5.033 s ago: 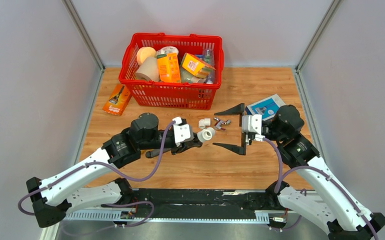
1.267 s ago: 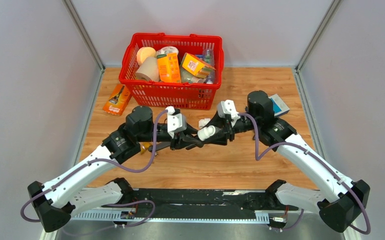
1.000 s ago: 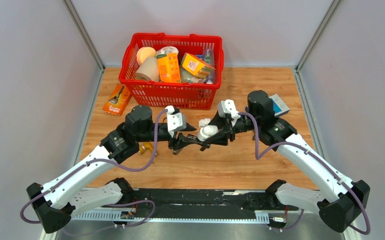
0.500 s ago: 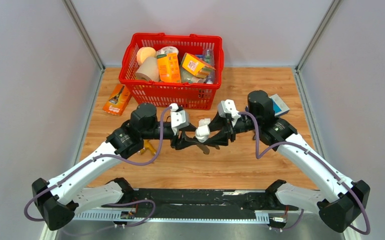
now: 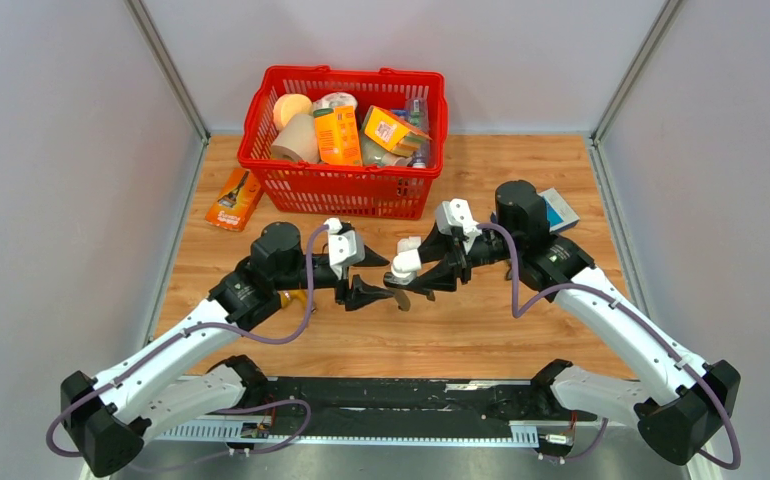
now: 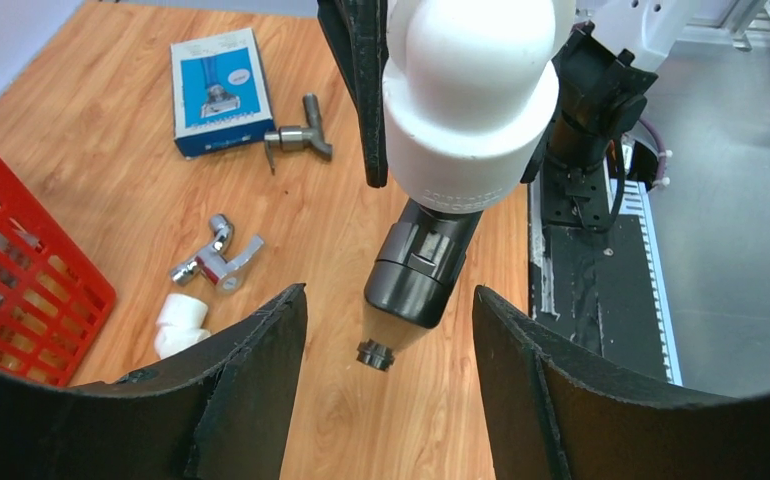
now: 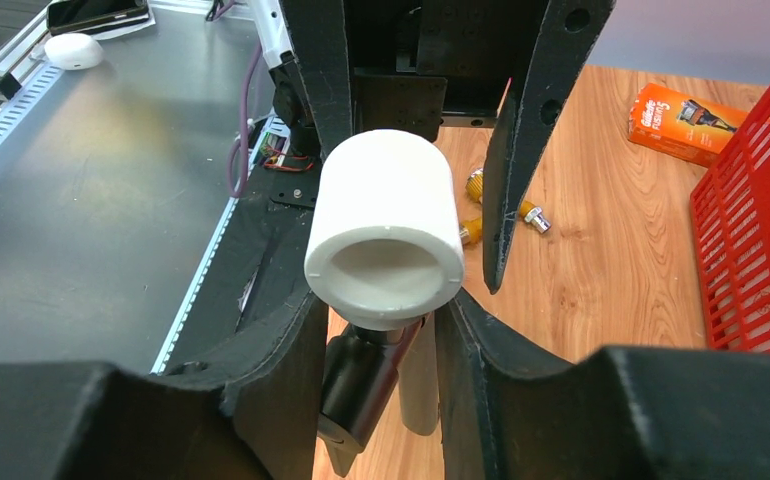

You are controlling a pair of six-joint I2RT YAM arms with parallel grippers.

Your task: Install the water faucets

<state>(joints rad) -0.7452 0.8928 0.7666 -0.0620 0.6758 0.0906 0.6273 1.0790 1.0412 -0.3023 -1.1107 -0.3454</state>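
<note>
The white elbow fitting (image 5: 404, 265) is being gripped between the narrowly set fingers of the right gripper (image 5: 419, 272) and is being held up over the middle of the wooden table (image 5: 521, 170). The dark faucet (image 6: 417, 268) is being carried under that fitting, joined to its lower end and pointed down toward the wood. The left gripper (image 5: 369, 276) is being held wide apart just left of the fitting, with its fingers (image 6: 251, 380) touching nothing. A chrome valve (image 6: 216, 262) and a second white elbow (image 6: 179, 322) are being supported by the table just near of the red basket (image 5: 346, 190). A blue box (image 6: 216, 90) is being supported farther right.
</note>
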